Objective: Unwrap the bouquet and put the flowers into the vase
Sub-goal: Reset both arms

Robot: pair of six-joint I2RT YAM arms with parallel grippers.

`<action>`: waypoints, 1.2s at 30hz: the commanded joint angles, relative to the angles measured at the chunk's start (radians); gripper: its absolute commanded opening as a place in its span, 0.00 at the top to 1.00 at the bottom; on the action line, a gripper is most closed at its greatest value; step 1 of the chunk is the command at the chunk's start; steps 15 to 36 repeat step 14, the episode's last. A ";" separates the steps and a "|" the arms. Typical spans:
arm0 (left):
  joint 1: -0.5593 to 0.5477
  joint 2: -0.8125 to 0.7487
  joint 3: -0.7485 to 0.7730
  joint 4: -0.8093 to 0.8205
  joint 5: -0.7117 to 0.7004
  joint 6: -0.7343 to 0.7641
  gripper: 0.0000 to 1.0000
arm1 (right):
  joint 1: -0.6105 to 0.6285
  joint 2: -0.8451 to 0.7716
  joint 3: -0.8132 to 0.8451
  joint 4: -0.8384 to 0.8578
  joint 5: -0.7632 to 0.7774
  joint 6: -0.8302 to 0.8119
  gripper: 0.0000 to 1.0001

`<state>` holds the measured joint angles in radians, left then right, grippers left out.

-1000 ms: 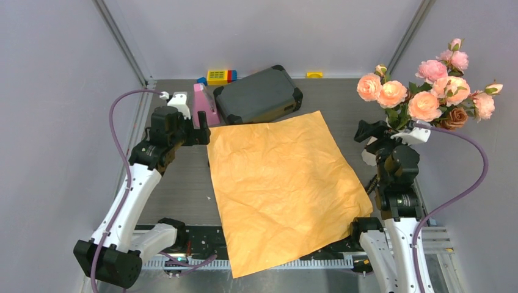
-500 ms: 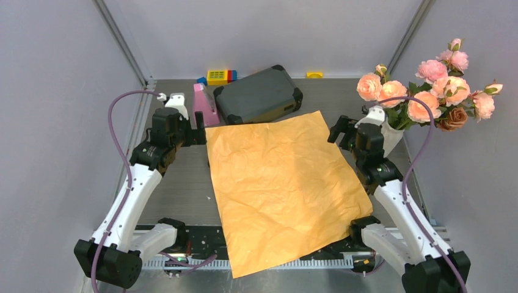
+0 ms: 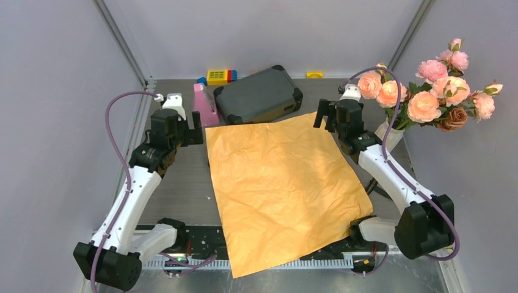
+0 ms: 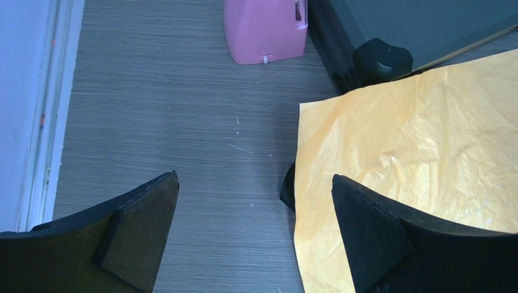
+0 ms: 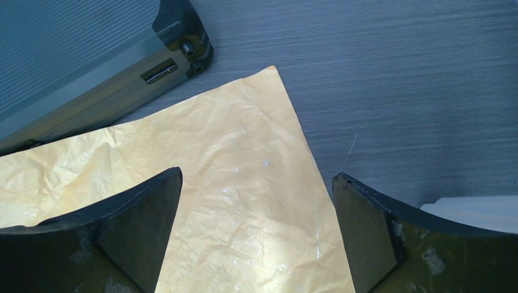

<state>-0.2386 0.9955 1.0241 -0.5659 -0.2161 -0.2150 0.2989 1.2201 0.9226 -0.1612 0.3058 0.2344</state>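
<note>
Crinkled orange paper sheet (image 3: 281, 189), flat; pink roses (image 3: 427, 91) in white vase (image 3: 387, 134) at its right; left gripper (image 4: 253, 201), right gripper (image 5: 256, 201) spread, empty.

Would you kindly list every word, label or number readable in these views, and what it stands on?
No text can be read. The dark case, pink wedge, orange paper and vase show no writing; marks on the yellow block are too small to tell.
</note>
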 commanded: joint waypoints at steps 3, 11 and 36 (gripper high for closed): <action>0.007 0.004 0.039 0.028 -0.074 0.000 0.00 | -0.021 0.036 0.087 0.050 -0.071 -0.020 0.01; 0.007 0.000 0.031 0.031 -0.059 0.022 0.00 | -0.052 0.028 0.076 0.063 -0.114 -0.002 0.01; 0.007 0.002 0.033 0.029 -0.059 0.013 0.00 | -0.058 0.010 0.070 0.060 -0.112 -0.008 0.01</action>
